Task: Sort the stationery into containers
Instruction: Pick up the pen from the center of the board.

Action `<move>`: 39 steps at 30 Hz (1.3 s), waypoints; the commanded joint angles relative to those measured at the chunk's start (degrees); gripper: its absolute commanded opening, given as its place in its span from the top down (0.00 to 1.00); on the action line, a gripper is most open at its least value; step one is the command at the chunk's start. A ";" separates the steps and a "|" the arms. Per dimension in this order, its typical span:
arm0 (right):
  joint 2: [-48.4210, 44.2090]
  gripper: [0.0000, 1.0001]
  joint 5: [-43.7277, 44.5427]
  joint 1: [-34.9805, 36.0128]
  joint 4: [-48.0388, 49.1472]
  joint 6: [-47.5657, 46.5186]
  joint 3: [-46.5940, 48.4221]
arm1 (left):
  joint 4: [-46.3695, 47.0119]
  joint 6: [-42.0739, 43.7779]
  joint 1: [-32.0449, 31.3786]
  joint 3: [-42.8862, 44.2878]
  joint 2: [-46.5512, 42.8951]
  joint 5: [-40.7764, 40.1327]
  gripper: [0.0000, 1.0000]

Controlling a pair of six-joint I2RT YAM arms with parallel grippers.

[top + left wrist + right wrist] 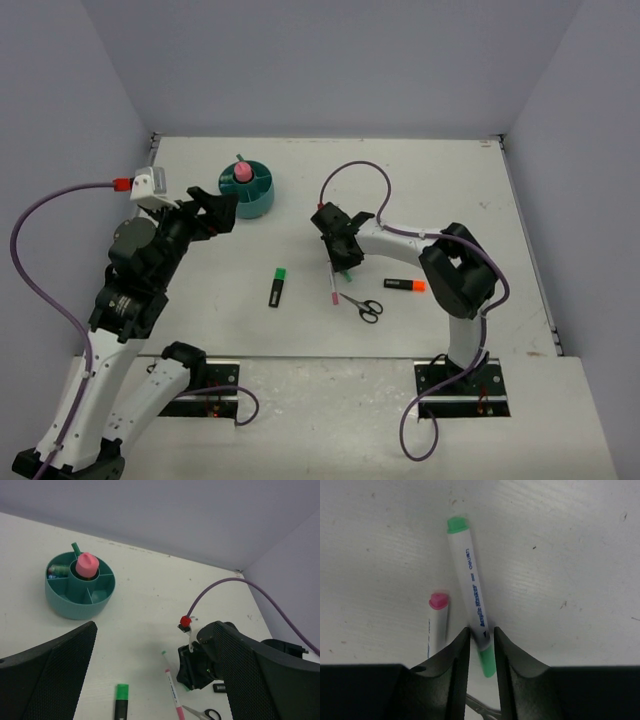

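My right gripper [481, 632] is low over the table, its fingers closed on a thin white pen with green ends [470, 595] that lies flat. A white pen with pink ends [438, 615] lies just left of it. In the top view the right gripper [338, 250] is mid-table. The teal organizer [262, 205] holds a pink roll [242, 174] in its central cup. My left gripper [215, 210] is open and empty beside it. The left wrist view shows the organizer [75, 607], the roll [86, 564] and a green marker [76, 549] standing in a compartment.
A black-and-green marker [277, 287] lies left of centre. Black-handled scissors [362, 306] and a black-and-orange marker [405, 286] lie near the right arm. The pink-ended pen [332, 288] lies beside the scissors. Grey walls stand close around the table.
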 commanded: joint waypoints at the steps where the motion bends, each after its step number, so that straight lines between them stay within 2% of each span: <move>1: 2.71 0.84 2.62 0.15 -1.91 0.43 1.89 | -2.45 2.09 -0.11 -1.67 -0.87 3.42 0.00; 3: 2.21 1.00 2.98 0.10 -2.11 0.44 1.67 | -1.64 2.02 -0.11 -2.80 -0.54 4.72 0.00; 8: -2.94 1.00 2.78 0.10 -2.07 0.40 -0.38 | 1.52 0.95 -0.11 -4.80 2.01 11.67 0.00; 13: -16.03 1.00 -0.61 0.16 -0.11 -2.15 -4.60 | 12.15 -4.31 -0.23 -8.91 7.31 29.40 0.00; 15: -22.95 1.00 -4.90 0.35 1.48 -4.34 -7.12 | 20.60 -8.27 -0.72 -11.29 10.02 37.45 0.00; 17: -28.47 1.00 -10.71 0.54 3.46 -6.57 -10.69 | 27.73 -11.52 -1.86 -12.65 12.62 41.81 0.00; 21: -40.27 1.00 -24.58 0.80 9.38 -8.87 -16.07 | 38.58 -15.36 -6.83 -13.51 19.20 44.32 0.00; 24: -45.75 1.00 -34.53 0.80 13.46 -8.79 -19.12 | 48.80 -19.41 -10.36 -15.48 21.88 45.23 0.01; 26: -48.02 1.00 -37.56 0.80 15.14 -7.97 -20.29 | 52.92 -20.62 -11.94 -15.81 22.97 44.69 0.03; 30: -51.38 1.00 -40.95 0.80 16.42 -6.73 -20.28 | 52.40 -20.01 -14.87 -14.05 24.45 41.96 0.12; 34: -54.39 1.00 -40.08 0.80 16.90 -6.49 -19.96 | 49.11 -18.74 -15.88 -12.94 25.39 40.14 0.26; 36: -54.65 1.00 -39.82 0.80 17.04 -6.34 -19.72 | 49.78 -19.11 -16.38 -13.20 25.78 40.52 0.36; 39: -54.48 1.00 -37.85 0.80 17.70 -5.61 -19.20 | 52.00 -20.09 -17.47 -13.55 26.33 41.78 0.56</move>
